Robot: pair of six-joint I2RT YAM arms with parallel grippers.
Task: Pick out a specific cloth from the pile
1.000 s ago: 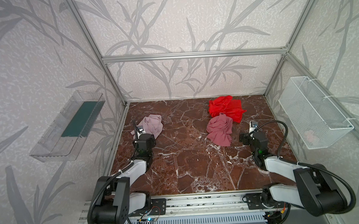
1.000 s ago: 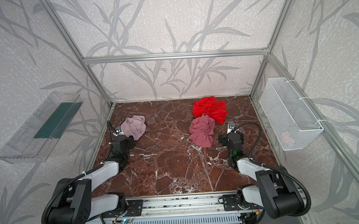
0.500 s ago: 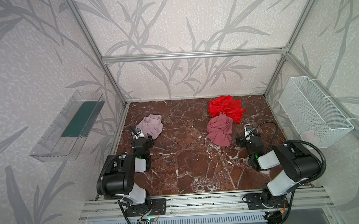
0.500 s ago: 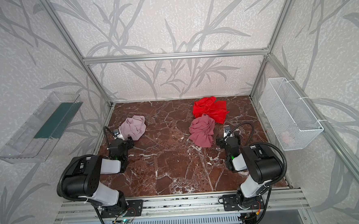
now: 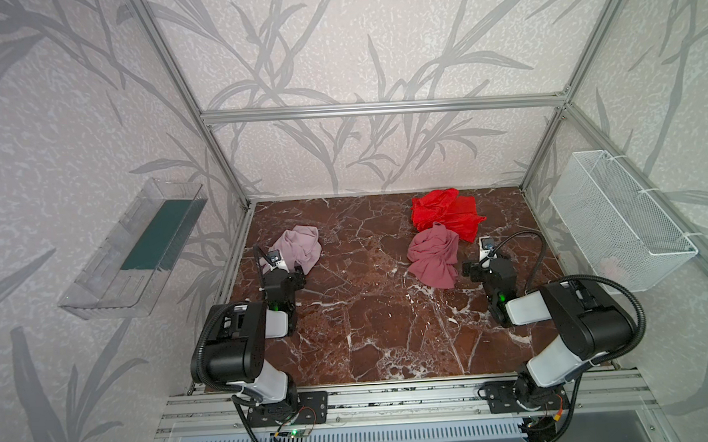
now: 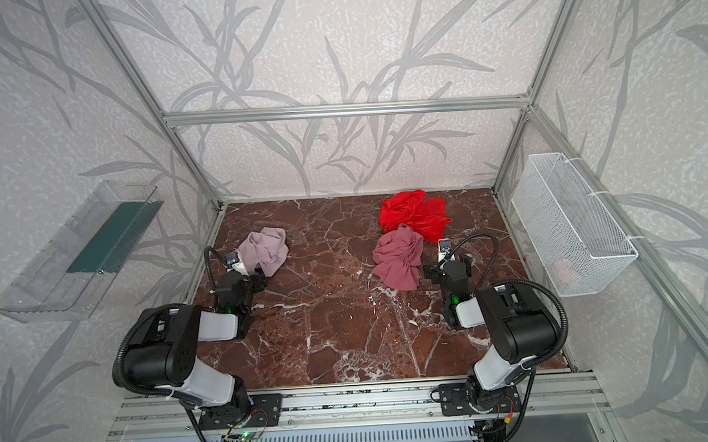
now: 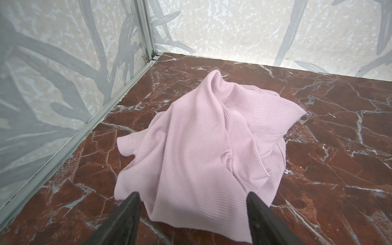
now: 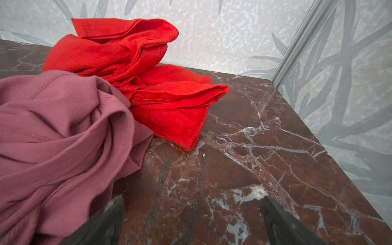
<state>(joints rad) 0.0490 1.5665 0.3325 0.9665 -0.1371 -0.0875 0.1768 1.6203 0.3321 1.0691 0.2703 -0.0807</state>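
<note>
The cloth, pale lilac-pink and ribbed, lies crumpled by itself at the left of the marble table. My left gripper sits low just in front of it. It is open, and the cloth's near hem lies loose between the fingertips. The pile, now a dusty-rose cloth against a bright red cloth, sits at the right. My right gripper is open over bare marble, right of the rose cloth.
A white wire basket hangs on the right wall. On the left wall is a clear plastic tray. Aluminium frame posts stand at the table's back corners. Both arms are folded up near the front rail.
Both arms have folded their rear links up over their bases while the grippers stayed nearly in place. The three cloths have not moved.
</note>
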